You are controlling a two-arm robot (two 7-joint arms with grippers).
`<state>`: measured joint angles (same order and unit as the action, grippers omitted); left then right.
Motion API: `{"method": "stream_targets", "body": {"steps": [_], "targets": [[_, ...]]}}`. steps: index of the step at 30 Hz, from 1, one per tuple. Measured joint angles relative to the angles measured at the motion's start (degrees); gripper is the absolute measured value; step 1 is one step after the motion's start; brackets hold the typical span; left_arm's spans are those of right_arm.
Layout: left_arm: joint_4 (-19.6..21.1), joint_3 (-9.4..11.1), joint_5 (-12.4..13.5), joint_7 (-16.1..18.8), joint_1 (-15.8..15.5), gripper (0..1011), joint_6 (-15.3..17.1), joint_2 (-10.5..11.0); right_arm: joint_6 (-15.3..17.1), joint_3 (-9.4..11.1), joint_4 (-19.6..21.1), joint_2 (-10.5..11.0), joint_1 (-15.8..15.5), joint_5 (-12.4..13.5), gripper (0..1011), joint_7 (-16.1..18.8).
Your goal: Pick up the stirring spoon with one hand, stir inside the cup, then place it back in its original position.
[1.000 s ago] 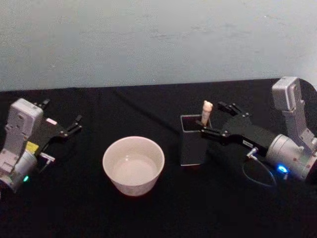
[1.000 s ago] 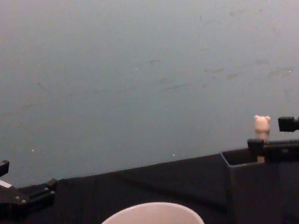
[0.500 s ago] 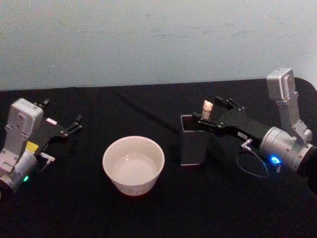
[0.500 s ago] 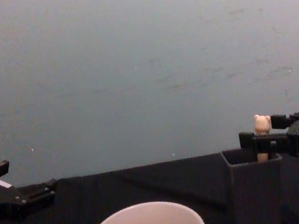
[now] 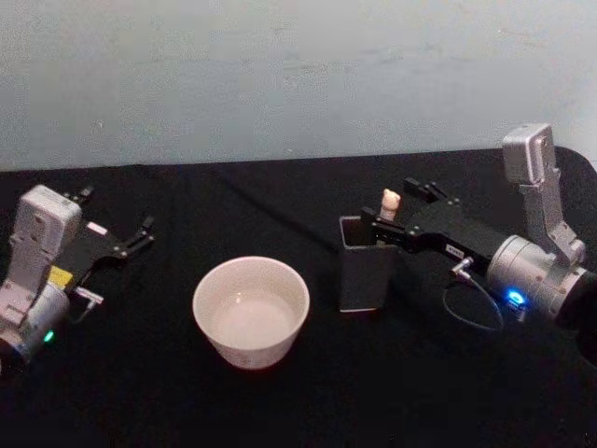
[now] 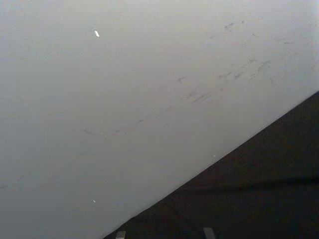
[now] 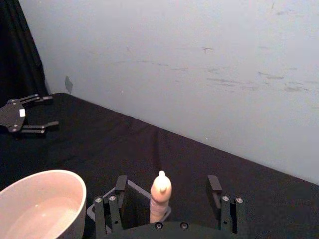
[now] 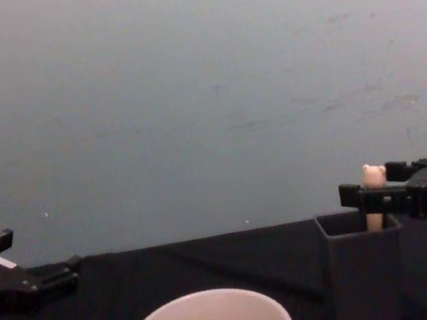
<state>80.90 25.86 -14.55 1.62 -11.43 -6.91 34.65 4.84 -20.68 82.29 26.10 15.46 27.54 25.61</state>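
Head view: a black table carries the cup at centre, with the dark square holder just beside it on the right. The left gripper rests far left, jaws spread — a yellow label on its arm is too small to read. The right gripper hovers at the holder's rim, jaws spread either side of the stirring spoon — upright, bear head up, stem down inside the holder.

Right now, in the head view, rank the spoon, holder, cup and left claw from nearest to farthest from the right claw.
1. Spoon: between the open fingers of the right claw.
2. Holder: just below that claw, with the spoon standing in it.
3. Cup: left of the holder, near the centre.
4. Left claw: far left, open.
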Motion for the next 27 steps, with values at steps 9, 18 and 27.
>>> {"method": "stream_targets", "body": {"steps": [9,18,27], "targets": [[0.00,0.00,0.00,0.00,0.00,1001,0.00,0.00,-0.08,-0.03,0.00,0.04,-0.01,0.00,1002,-0.04],[0.00,0.00,0.00,0.00,0.00,1002,0.00,0.00,-0.13,-0.06,0.02,0.07,-0.05,-0.01,926,-0.05],[0.00,0.00,0.00,0.00,0.00,1001,0.00,0.00,-0.19,-0.06,0.01,0.08,-0.06,-0.01,686,-0.04]]}}
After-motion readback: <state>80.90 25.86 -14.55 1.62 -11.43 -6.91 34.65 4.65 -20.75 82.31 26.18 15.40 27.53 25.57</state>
